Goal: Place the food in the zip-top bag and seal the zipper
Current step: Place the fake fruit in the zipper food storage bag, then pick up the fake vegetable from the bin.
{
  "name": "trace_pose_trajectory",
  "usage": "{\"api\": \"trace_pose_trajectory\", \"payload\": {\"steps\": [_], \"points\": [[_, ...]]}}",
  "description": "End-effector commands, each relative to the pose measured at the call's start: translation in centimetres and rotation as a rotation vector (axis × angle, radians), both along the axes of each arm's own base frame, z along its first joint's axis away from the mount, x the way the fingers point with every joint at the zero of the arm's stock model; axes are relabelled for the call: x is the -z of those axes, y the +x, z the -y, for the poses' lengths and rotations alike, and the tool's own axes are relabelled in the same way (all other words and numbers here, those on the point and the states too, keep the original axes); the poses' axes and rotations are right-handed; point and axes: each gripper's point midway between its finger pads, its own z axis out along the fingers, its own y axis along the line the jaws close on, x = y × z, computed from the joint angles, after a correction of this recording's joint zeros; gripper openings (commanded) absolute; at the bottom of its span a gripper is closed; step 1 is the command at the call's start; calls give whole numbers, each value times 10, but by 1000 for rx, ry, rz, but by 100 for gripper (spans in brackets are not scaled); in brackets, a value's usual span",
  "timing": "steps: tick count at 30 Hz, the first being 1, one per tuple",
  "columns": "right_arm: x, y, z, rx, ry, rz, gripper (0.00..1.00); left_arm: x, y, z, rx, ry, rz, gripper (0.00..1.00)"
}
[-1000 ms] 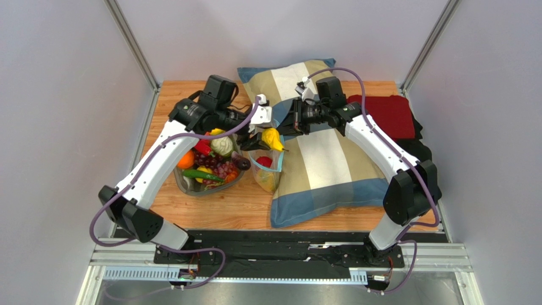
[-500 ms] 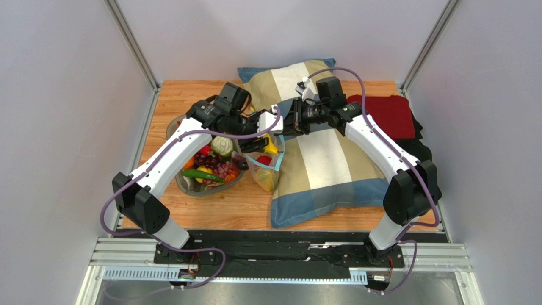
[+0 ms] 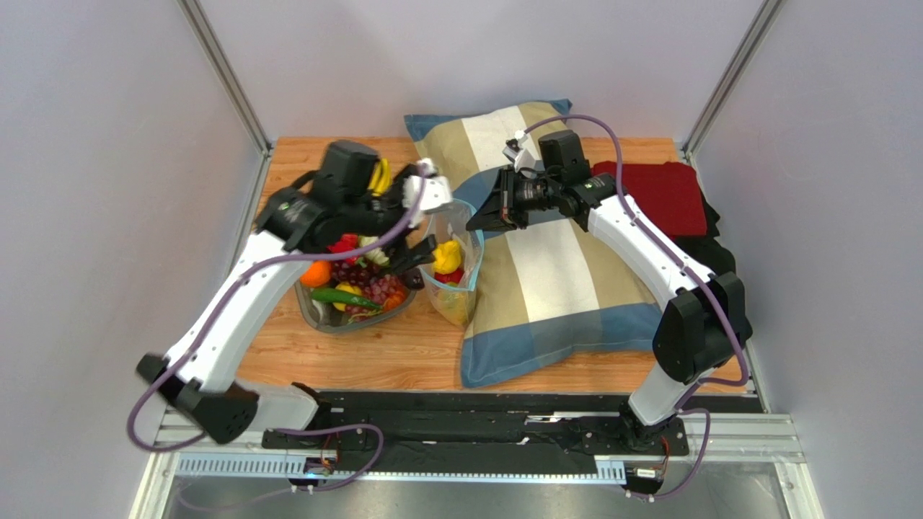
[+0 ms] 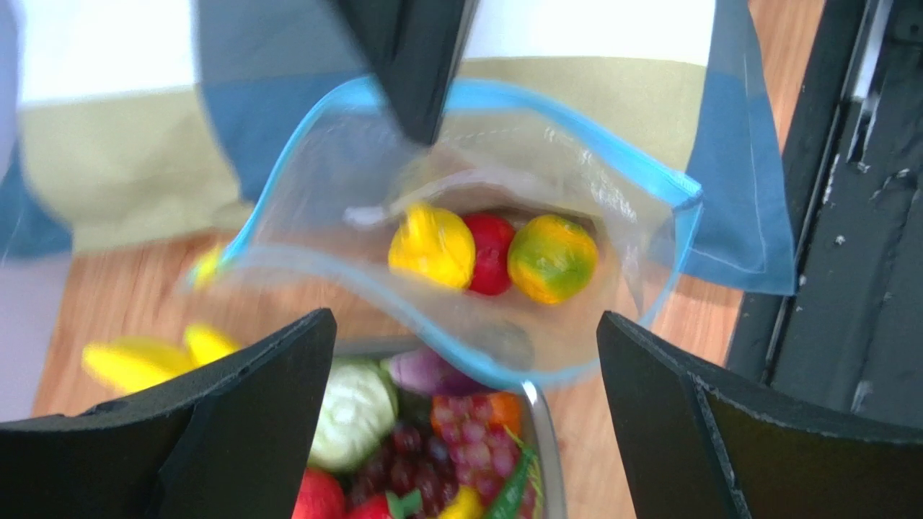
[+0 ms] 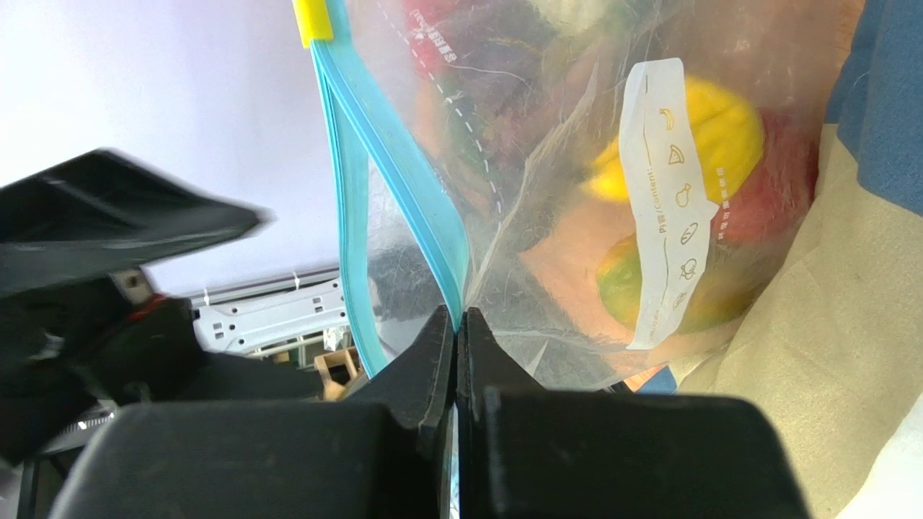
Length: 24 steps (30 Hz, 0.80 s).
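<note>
Left wrist view: the greyish transparent oval dish (image 4: pixel 542 443) runs off at six o'clock; yellow toy pieces (image 4: pixel 135 362) blur at eight o'clock. Right wrist view: the clear floppy zip-top bag (image 5: pixel 542 162) is cut at twelve o'clock, the print on its white label (image 5: pixel 663 216) too small to read.

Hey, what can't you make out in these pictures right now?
Top view: the left arm covers part of the dish, so its food can't be counted.
Left wrist view: the dish runs off the bottom edge behind the left claw.
Right wrist view: the zip-top bag label print is too small to read.
</note>
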Motion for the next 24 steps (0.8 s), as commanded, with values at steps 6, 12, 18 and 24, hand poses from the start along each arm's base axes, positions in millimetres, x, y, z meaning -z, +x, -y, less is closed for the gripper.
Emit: {"api": "trace_pose_trajectory", "payload": {"steps": [6,12,18,24], "points": [[-15,0,-4,-17,35,48,0,-25,23,-141,-834,-473,-208,95],[-17,1,-5,-19,40,47,0,27,40,-220,-1446,-479,-430,79],[-17,1,-5,-22,42,49,0,65,39,-247,-1691,-521,-508,76],[-15,2,-5,-17,45,40,0,77,58,-246,-1719,-535,-574,72]]}}
